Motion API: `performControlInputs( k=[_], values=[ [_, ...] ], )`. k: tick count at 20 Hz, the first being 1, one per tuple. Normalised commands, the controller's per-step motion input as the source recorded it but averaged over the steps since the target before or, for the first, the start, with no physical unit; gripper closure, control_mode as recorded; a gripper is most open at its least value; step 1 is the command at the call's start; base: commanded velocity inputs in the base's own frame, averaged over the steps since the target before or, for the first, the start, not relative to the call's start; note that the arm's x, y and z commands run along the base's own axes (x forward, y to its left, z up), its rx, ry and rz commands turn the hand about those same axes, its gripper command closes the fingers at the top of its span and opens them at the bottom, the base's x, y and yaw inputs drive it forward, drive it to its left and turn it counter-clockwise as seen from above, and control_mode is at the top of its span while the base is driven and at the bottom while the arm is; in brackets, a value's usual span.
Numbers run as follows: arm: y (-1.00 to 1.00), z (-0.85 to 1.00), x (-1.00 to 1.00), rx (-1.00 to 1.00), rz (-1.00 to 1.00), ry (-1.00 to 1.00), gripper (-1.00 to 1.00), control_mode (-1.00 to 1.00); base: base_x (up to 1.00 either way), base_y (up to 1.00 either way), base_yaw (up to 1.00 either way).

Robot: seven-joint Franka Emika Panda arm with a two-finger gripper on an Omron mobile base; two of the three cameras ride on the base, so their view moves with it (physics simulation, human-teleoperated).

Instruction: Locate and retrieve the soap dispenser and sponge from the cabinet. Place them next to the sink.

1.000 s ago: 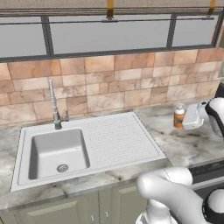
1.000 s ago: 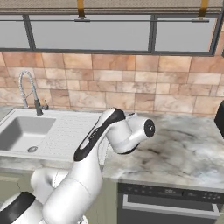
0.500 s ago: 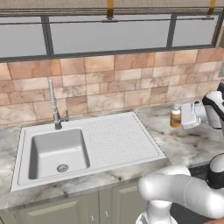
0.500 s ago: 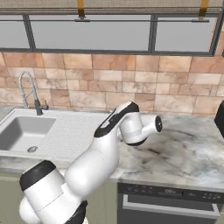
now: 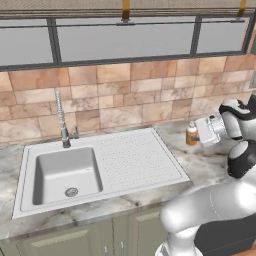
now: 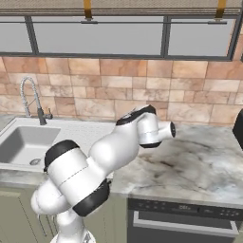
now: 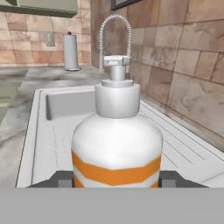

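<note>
Gripping the rounded, smooth soap dispenser [image 7: 116, 148] between closed-in jaws, our gripper [image 7: 116, 180] holds it upright over the veined marble counter [image 5: 210, 165], just at three o'clock of the white sink [image 5: 30, 197] with its ribbed drainboard.

The left base view looks forward and down from behind the arm's left side onto the sink [image 5: 100, 165] and the tiled wall behind it; the right base view looks from behind the arm's right side, with the sink [image 6: 21, 142] at its left edge; both share the faucet [image 5: 62, 120], the window and the counter [image 6: 199, 166]; the hand view sits very close behind the soap dispenser [image 7: 116, 144], facing along the drainboard toward the faucet [image 7: 116, 33].
</note>
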Motion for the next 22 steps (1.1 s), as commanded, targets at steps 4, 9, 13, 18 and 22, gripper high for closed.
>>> performControlInputs(
  k=[4, 9, 13, 18, 22],
  values=[
    [0.00, -0.33, 0.47, 0.05, 0.17, 0.00, 1.00, -1.00, 0.00, 0.00, 0.00],
    [0.00, -0.44, 0.45, 0.10, 0.17, 0.00, 1.00, -1.00, 0.00, 0.00, 0.00],
    [-0.01, -0.45, 0.44, 0.12, 0.15, 0.00, 1.00, -1.00, 0.00, 0.00, 0.00],
    [-0.22, -0.38, 0.43, 0.13, 0.11, -0.03, 1.00, -1.00, 0.00, 0.00, 0.00],
    [-0.36, -0.24, 0.39, 0.10, 0.09, -0.01, 1.00, -1.00, 0.00, 0.00, 0.00]
  ],
)
